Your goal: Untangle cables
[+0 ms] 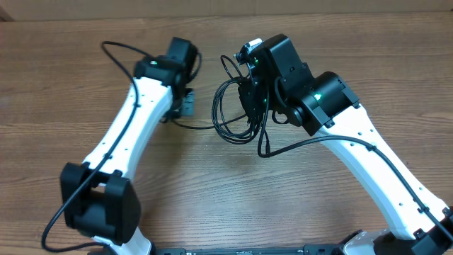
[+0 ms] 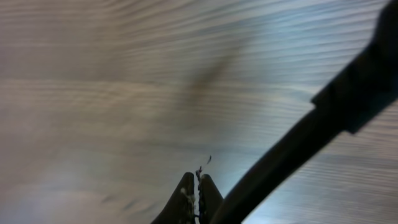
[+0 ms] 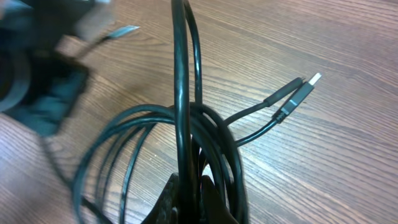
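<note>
Currently: right hand (image 3: 189, 200) clamps cables (image 3: 181, 93); coil (image 1: 228, 119) bunched at its fingers; one strand (image 1: 197, 126) runs left from coil toward left hand (image 2: 196, 198); left hand closed tight, grip on strand unclear; likely pull axis left-right.

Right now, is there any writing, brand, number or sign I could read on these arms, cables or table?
None can be read. The cables, the left arm, the right arm and the table show no legible text. The plug ends look unmarked; the left wrist view is blurred.
</note>
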`<state>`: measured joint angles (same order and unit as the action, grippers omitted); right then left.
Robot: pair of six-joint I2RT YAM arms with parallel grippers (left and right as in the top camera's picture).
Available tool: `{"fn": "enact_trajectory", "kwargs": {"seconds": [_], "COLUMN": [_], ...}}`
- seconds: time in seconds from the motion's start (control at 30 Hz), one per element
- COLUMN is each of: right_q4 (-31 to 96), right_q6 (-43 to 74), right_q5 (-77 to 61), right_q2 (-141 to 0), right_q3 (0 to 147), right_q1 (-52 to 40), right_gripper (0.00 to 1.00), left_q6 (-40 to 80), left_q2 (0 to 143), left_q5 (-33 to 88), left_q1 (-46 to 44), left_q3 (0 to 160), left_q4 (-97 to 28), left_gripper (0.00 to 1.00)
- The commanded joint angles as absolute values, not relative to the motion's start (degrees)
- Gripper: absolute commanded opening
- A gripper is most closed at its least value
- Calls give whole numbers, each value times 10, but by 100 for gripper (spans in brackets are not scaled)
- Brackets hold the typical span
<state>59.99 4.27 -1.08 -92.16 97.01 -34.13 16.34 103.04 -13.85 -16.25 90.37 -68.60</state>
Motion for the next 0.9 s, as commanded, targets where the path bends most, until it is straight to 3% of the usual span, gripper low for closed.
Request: {"fn": "enact_trajectory", "kwargs": {"seconds": [0.0, 0.37, 0.87], "right_q4": [584, 571, 538], "right_q6": [45, 45, 56], "right_q5": [0, -1, -1], "right_q2": [-917, -983, -1136], "right_q3": [971, 958, 939], "right_q1": [-312, -208, -175], "right_gripper": [4, 4, 4], "left_q6": [159, 137, 137], "left_q2": [961, 839, 796], "left_q5": [-195, -195, -171], "left_q1": [-124, -47, 40], "left_q3": [908, 908, 908], "left_q4": [-707, -748, -748], "left_gripper": [4, 4, 4]}}
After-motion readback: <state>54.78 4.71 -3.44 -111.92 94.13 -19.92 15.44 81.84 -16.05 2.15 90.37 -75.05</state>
